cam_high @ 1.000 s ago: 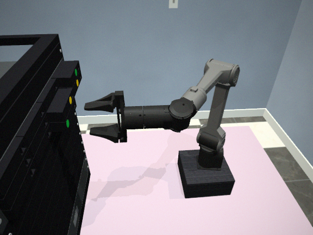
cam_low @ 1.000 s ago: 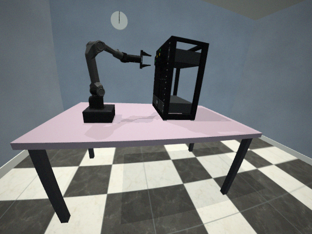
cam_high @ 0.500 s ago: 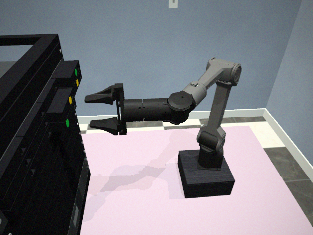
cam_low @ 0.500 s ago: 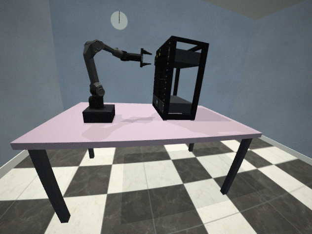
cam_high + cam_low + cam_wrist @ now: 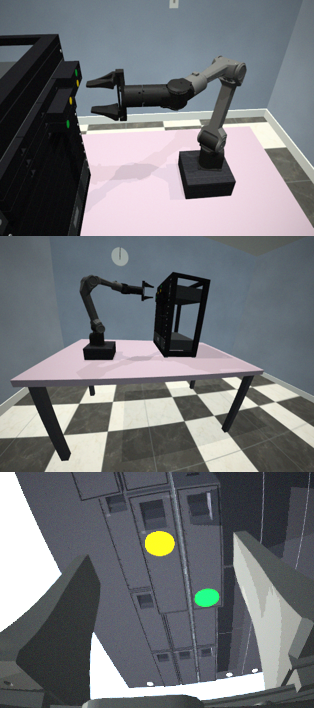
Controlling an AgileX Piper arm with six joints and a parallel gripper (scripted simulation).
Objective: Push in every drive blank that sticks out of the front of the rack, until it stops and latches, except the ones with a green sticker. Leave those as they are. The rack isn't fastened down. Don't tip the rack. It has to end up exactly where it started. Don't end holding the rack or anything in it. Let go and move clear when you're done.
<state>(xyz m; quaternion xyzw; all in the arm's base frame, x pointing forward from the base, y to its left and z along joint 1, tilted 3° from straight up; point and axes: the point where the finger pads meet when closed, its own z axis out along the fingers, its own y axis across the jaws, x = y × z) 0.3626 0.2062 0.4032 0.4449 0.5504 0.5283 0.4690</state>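
Jaws open, facing rack.

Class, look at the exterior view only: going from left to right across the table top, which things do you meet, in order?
Arm's black base block → open gripper, holding nothing → black rack.

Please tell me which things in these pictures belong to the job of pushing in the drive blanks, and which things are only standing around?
Belonging to the job:
- rack
- protruding blanks with a yellow sticker: to push
- protruding blanks with a green sticker: leave alone
- gripper, open, short of the rack

Only around:
- table
- arm's black pedestal
- wall clock
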